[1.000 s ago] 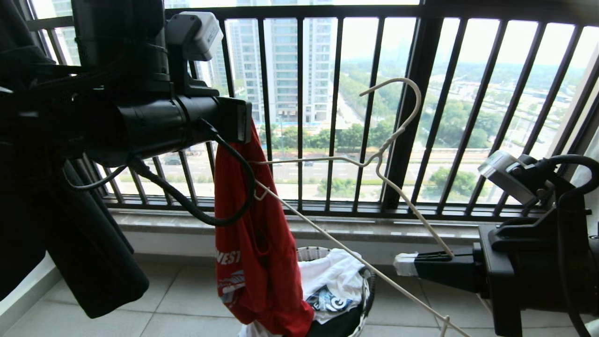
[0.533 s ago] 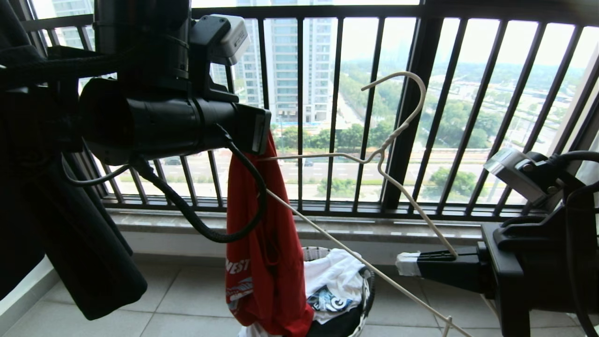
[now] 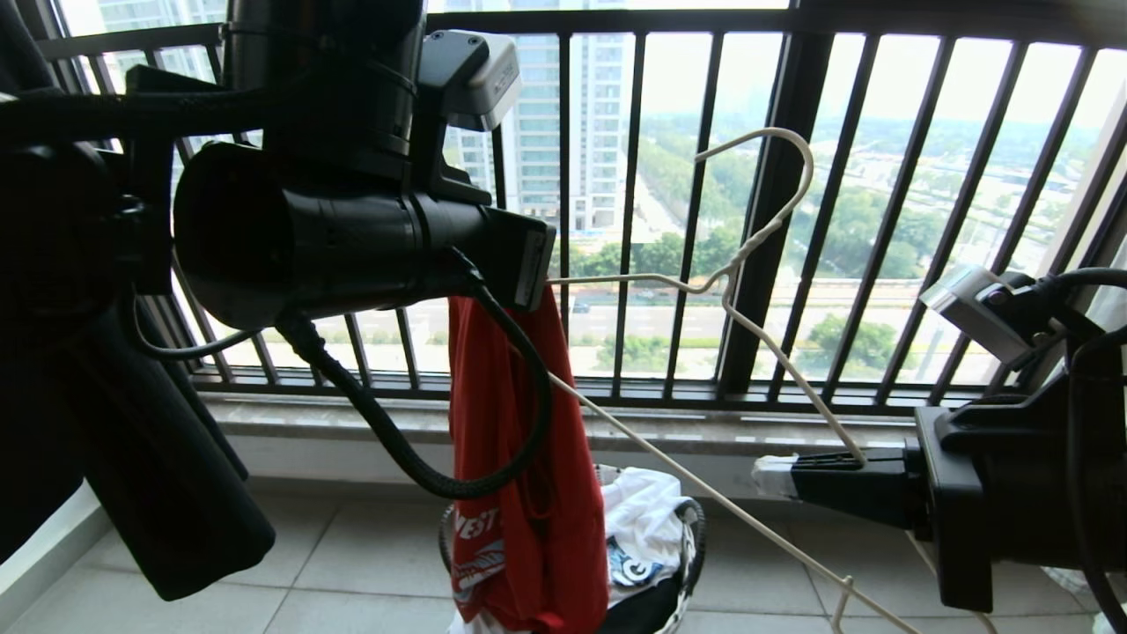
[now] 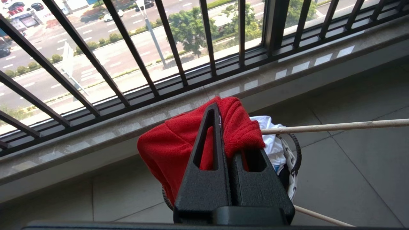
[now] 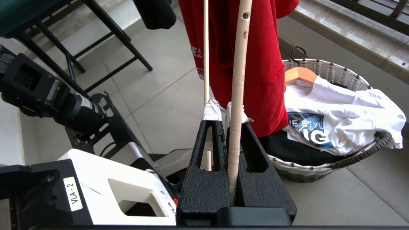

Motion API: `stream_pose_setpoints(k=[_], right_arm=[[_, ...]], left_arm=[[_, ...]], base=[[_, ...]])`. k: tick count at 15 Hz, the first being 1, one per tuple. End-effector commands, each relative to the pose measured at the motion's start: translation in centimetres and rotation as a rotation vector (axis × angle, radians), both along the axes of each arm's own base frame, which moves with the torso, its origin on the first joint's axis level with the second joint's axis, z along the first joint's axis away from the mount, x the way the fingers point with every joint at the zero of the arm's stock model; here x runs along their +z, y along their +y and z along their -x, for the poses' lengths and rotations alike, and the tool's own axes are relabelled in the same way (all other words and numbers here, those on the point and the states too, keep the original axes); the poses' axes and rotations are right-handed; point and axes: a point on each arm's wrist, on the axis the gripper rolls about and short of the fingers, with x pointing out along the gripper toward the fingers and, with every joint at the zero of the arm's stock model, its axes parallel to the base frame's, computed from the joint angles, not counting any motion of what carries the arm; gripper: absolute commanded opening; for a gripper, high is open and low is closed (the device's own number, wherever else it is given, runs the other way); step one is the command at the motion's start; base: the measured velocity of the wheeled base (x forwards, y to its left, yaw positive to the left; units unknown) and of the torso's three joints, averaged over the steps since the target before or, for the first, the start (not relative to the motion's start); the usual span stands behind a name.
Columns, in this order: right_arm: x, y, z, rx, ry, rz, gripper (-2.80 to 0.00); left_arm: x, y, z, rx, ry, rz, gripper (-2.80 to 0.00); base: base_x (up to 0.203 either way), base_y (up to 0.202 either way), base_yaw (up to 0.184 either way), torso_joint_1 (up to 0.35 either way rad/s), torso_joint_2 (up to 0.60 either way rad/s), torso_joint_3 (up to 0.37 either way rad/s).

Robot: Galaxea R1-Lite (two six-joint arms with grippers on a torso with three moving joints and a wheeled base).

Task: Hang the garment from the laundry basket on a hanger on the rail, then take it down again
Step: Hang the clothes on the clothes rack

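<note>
The right gripper (image 3: 779, 475) clamps the cream hanger (image 3: 757, 255) by one arm, beside the laundry basket (image 5: 335, 75). Above the basket, the left gripper (image 4: 228, 127) pinches the hanging red garment (image 3: 524, 493). Threading the hanger into the garment's neck likely comes next.

Likely high-rise home balcony: barred railing (image 3: 775, 202), tiled floor (image 3: 370, 563), laundry basket (image 5: 332, 73).

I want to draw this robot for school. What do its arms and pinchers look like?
Both arms are chunky and black, made of round tube shapes. The left arm has a braided black cable looping under it and a pale grey box on top. Each gripper has two black, bumpy, wedge-shaped fingers with long slots cut through. The right gripper has white tape on its tips. A white label reads VLA-2.
</note>
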Motion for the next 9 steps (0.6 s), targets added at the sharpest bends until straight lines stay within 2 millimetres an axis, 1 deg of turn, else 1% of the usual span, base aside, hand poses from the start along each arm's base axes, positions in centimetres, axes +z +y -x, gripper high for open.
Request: stream_pose_setpoints(k=[1,4,6,8,9], right_arm=[[-0.3,0.0,-0.6,-0.029,0.011,0.012,-2.8],[-0.5,0.1,-1.0,-0.035,0.018,0.019,-2.8],[-0.7,0.3,-1.2,-0.035,0.028,0.026,-2.8],[-0.9,0.4,-1.4,-0.036,0.035,0.029,-2.8],[-0.9,0.4,-1.4,-0.038,0.037,0.028,-2.8]], left_arm=[[0.1,-0.7,1.0,-0.005,-0.002,0.006,-2.8],[0.0,-1.5,1.9,-0.032,0.015,0.034,-2.8],[0.2,-2.0,2.6,-0.058,0.013,0.051,-2.8],[0.2,-2.8,3.5,-0.092,0.02,0.063,-2.8],[0.1,-3.1,3.7,-0.073,0.027,0.077,-2.8]], base=[[0.0,0.0,0.0,0.0,0.0,0.0],[0.0,0.0,0.0,0.0,0.0,0.0],[0.0,0.0,0.0,0.0,0.0,0.0],[0.0,0.0,0.0,0.0,0.0,0.0],[0.0,0.0,0.0,0.0,0.0,0.0]])
